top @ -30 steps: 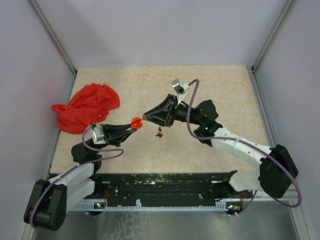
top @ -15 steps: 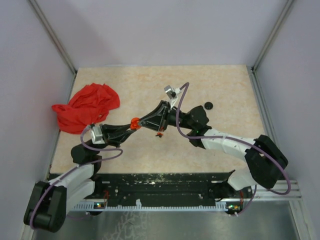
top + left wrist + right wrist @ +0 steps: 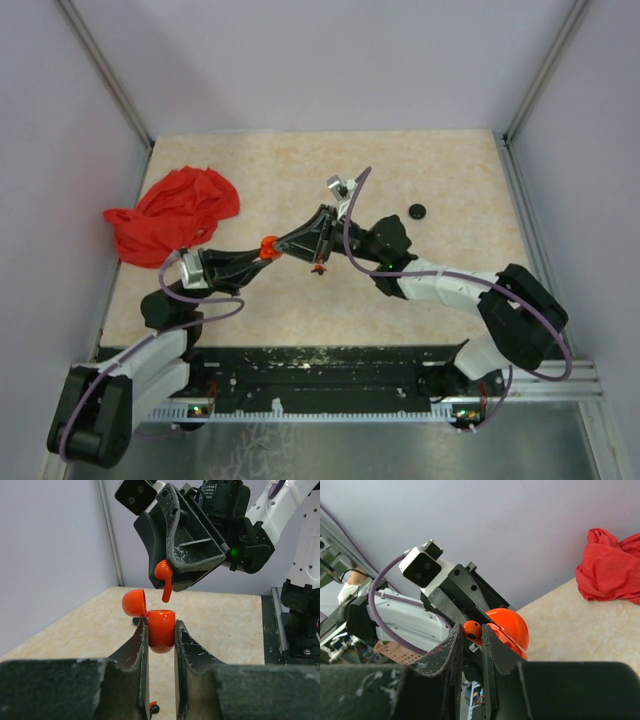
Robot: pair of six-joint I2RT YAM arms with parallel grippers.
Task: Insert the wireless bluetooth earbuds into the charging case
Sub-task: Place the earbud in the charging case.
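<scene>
Right tool point(image 3: 471, 632), clamped on an orange earbud point(image 3: 164, 581) whose stem hangs pointing down, hovers just above the open orange charging case point(image 3: 161, 626) that the left tool point(image 3: 161, 639) grips upright, mouth up, lid point(image 3: 134, 602) flipped back, so insertion looks like a short straight descent.

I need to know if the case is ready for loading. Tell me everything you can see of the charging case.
The charging case is a glossy orange, plastic-looking capsule. It stands upright, clamped at its sides between the fingers of the left gripper, raised off the table. Its domed lid is swung open to one side. An orange earbud hangs stem-down just above the opening, not yet inside.
</scene>
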